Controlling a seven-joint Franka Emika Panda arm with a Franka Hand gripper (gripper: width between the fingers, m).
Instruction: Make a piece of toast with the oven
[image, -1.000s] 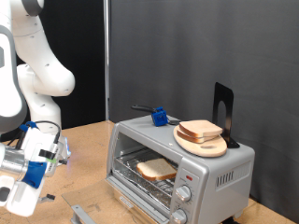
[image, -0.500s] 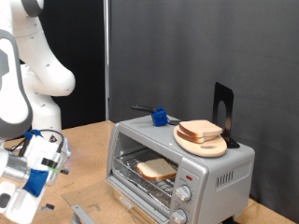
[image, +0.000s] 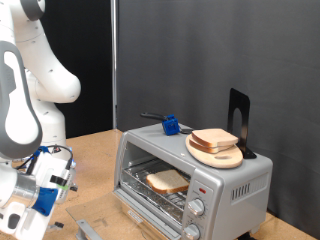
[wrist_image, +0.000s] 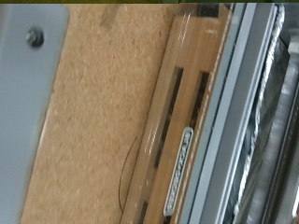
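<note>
Piece of toast (image: 167, 181) inside oven (image: 232, 183)

White arm folded low at the exterior view's left, tool (image: 40, 190) near bottom edge, fingers in sight

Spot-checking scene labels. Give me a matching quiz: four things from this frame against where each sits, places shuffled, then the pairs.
Things:
1. piece of toast
2. wooden plate
3. blue object
4. gripper

Places:
A. on the oven roof, holding a second bread slice
B. low at the exterior view's left
C. on the rack inside the oven
D. on the oven roof, near its back

Pairs: 1-C, 2-A, 3-D, 4-B
</note>
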